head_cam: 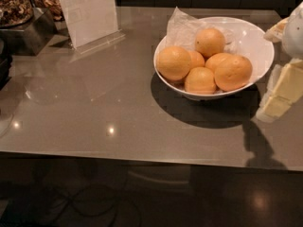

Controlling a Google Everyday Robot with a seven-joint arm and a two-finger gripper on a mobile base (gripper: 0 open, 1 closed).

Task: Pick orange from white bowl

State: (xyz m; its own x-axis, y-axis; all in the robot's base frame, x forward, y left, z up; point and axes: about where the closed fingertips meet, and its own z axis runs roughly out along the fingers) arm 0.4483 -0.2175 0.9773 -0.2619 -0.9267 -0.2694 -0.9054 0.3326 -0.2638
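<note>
Orange [233,73]: largest, oblong, on the right side of the bowl [253,37], touching smaller fruit [200,80]. Probably firm, fairly heavy, dimpled skin grippy, prone to roll. Best taken from above across the short axis. Gripper [279,96]: just right of the bowl, outside it; fully open.

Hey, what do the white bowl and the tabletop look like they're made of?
White bowl: glossy, likely glazed ceramic, smooth bright rim. Table: polished grey surface, perhaps stone or glass, mirroring lamps. The gripper, cream and plastic-looking, hangs beside the bowl.
</note>
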